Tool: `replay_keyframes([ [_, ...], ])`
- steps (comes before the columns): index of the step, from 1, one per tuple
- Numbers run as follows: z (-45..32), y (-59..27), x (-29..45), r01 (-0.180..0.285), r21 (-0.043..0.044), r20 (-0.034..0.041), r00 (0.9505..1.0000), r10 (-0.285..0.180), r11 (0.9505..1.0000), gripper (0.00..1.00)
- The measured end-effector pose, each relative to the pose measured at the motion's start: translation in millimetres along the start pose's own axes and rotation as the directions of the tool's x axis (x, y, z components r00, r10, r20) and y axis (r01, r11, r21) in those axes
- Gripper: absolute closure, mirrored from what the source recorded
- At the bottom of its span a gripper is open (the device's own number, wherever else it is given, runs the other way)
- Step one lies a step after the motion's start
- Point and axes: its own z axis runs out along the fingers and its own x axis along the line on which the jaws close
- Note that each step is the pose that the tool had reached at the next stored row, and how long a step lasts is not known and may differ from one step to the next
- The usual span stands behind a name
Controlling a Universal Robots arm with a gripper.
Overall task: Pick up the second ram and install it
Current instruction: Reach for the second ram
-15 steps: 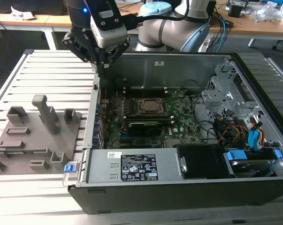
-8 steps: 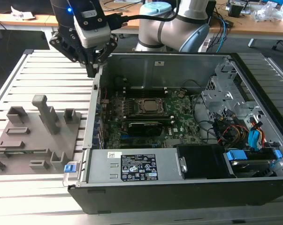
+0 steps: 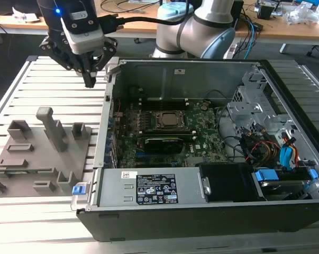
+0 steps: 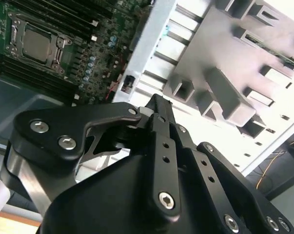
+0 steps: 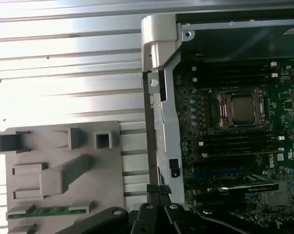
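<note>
The second ram [image 5: 49, 211] is a thin green stick lying in a slot of the grey fixture [image 5: 64, 170], in the first wrist view. My gripper [image 3: 90, 81] hangs over the slotted table just outside the case's wall on the exterior view's left, well above and away from the stick. Its black fingers [image 4: 159, 109] meet at the tips and hold nothing; the tips also show as the gripper [image 5: 159, 190] beside the case wall. The motherboard [image 3: 164, 138] with its CPU socket [image 3: 167, 120] lies inside the open case [image 3: 201, 69].
The grey fixture [image 3: 40, 153] has several upright posts and pockets on the exterior view's left. A labelled metal box [image 3: 154, 188] sits at the case's near side, with a black card [image 3: 162, 144] beside the socket and cables and blue drive clips [image 3: 286, 159] on the right.
</note>
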Motion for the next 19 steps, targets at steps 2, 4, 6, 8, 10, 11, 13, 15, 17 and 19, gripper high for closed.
replay_keyframes([
  [2,-0.1,-0.3,4.2,0.0,0.0001,0.0,1.0,0.0,1.0,0.89],
  [4,-0.2,-0.9,11.3,0.0,0.0,0.0,1.0,0.0,1.0,0.89],
  [6,-0.3,-1.2,16.1,0.0,0.0,0.0,1.0,0.0,1.0,0.89],
  [8,-0.3,-1.5,20.0,0.0,0.0,0.0001,1.0,0.0,1.0,0.89],
  [10,-0.3,-2.0,26.6,0.0,0.0,0.0001,1.0,0.0,1.0,0.89],
  [11,-0.4,-2.2,28.6,0.0,0.0,0.0,1.0,0.0,1.0,0.89],
  [13,-0.5,-2.5,32.9,0.0,0.0,-0.0001,1.0,0.0,1.0,0.89],
  [15,-0.5,-3.0,39.2,0.0,0.0,0.0,1.0,0.0,1.0,0.89],
  [17,-0.6,-3.4,45.3,0.0,0.0,0.0,1.0,0.0,1.0,0.89],
  [19,-0.6,-3.8,50.9,0.0,0.0,0.0,1.0,0.0,1.0,0.89],
])
